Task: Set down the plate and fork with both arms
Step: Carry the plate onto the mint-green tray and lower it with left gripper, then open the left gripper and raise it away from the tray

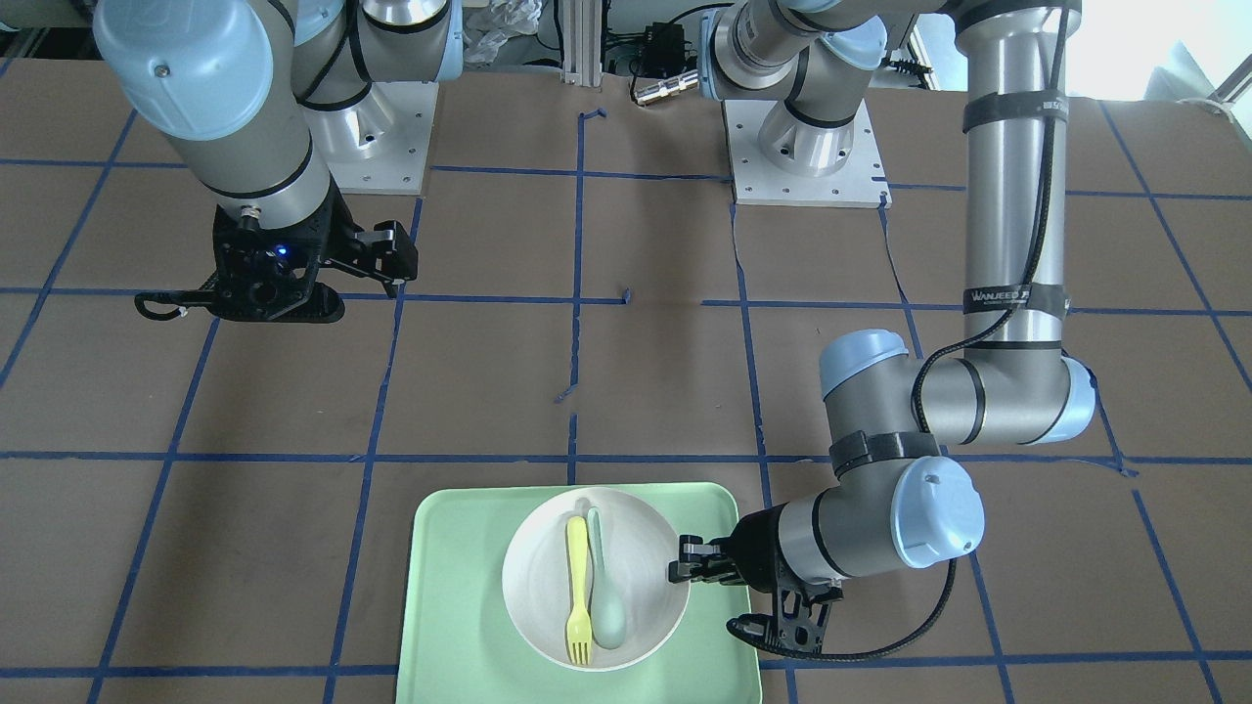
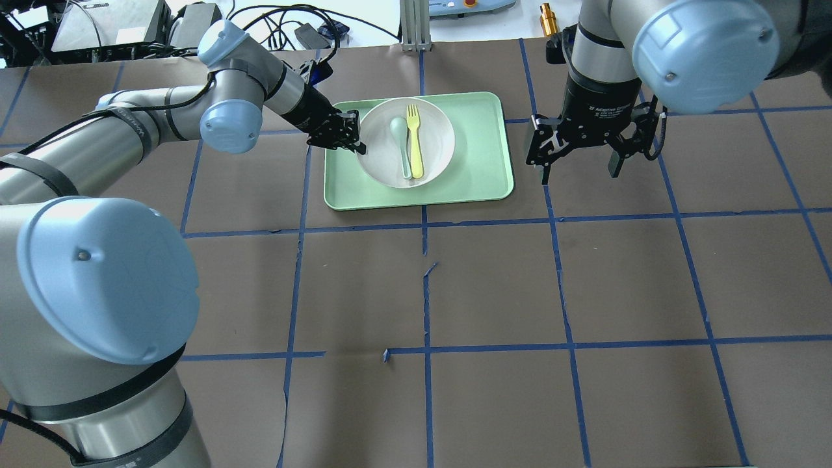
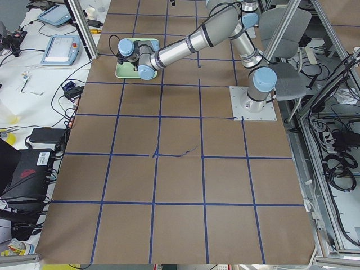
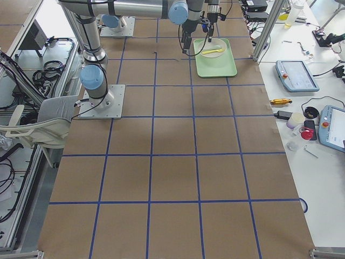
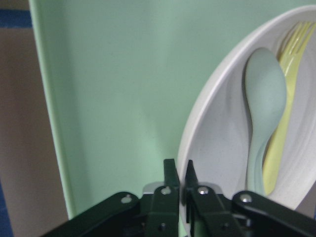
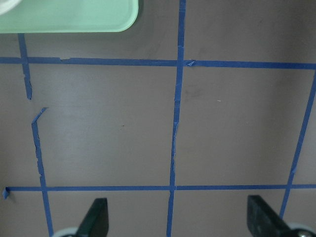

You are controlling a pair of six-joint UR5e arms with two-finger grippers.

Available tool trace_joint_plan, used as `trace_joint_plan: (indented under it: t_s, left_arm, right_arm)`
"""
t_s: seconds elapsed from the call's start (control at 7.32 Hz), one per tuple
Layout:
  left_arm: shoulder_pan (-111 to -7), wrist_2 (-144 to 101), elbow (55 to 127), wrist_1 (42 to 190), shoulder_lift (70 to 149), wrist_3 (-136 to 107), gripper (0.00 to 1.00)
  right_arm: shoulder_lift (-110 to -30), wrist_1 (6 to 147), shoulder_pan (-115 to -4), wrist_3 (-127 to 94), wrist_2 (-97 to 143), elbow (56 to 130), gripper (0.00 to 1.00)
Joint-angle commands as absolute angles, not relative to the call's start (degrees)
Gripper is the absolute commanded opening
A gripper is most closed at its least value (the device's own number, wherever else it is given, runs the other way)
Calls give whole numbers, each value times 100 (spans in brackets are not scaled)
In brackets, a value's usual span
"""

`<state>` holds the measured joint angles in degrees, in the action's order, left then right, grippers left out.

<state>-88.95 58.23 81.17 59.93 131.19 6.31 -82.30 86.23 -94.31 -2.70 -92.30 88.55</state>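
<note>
The off-white plate (image 2: 380,146) is held just above the pale-green tray (image 2: 474,162) at the table's far middle. The pale-yellow fork (image 2: 415,140) and a grey-green spoon (image 2: 400,140) lie side by side in the plate. My left gripper (image 2: 348,133) is low at the plate's left edge, shut on its rim. The left wrist view shows its fingers (image 5: 170,170) pinching the plate (image 5: 217,148) beside the spoon (image 5: 261,98) and fork (image 5: 281,138). My right gripper (image 2: 578,170) is open and empty above the table, right of the tray. Its wrist view (image 6: 180,219) shows mostly bare table.
The brown paper table (image 2: 494,286) carries a blue tape grid. The tray's corner (image 6: 69,15) shows at the top left of the right wrist view. In the front-facing view, the tray (image 1: 450,606) lies at the near edge and the arm bases (image 1: 802,166) stand at the far side.
</note>
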Motion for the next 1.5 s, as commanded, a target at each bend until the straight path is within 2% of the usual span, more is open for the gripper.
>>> trace_joint_plan:
  t_s: [0.0,0.41,0.68,0.82,1.09,1.37]
  left_arm:
    - [-9017,5853,7929,5783,13368,738,0]
    - [-9061,5880,7901,5783,13395,914,0]
    - [-9140,5889,7893,5731,13386,800,90]
    - [-9149,5889,7858,5722,13299,687,100]
    - [-9158,6988,7875,5827,12799,493,100]
    - [-9115,7809,7910,6892,12272,501,100]
  right_arm:
    - [-8227,8631,-9431,-264,-9237,8859,100]
    - [-8209,8640,-9431,-264,-9237,8859,100]
    - [-8209,8709,-9431,-264,-9237,8851,100]
    - [-8209,8806,-9422,-246,-9263,8851,100]
    - [-7921,8955,-9431,-79,-9658,8728,100]
    - [-7761,9745,-9431,-123,-9589,8719,100]
